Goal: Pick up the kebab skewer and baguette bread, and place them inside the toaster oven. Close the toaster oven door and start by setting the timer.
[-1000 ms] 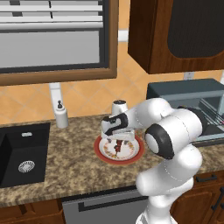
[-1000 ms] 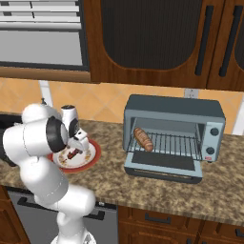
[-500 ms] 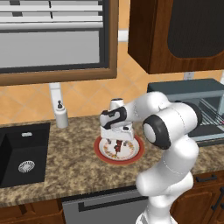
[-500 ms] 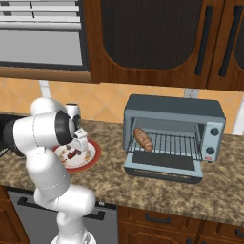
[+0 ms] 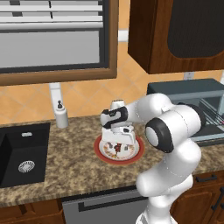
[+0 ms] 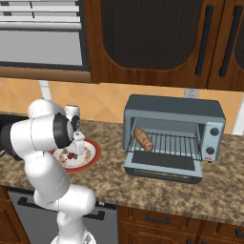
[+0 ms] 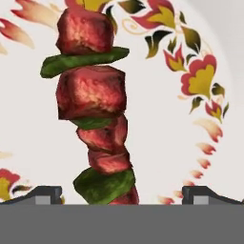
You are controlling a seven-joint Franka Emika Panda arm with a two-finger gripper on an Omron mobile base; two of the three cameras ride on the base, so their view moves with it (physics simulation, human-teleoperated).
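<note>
Here the pincer (image 5: 119, 146) leaves most of the kebab skewer (image 7: 95, 109) in view.

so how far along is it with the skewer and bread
Done: the baguette bread already lies on the rack inside the toaster oven. In hand: the open gripper is low over the plate, fingertips either side of the kebab skewer, nothing gripped. Left: grasp the skewer, move it into the oven, shut the toaster oven door, which lies open, and set the timer.

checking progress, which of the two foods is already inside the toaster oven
The baguette bread: it lies on the wire rack inside the toaster oven. The kebab skewer is on the plate, under the open gripper.
</note>
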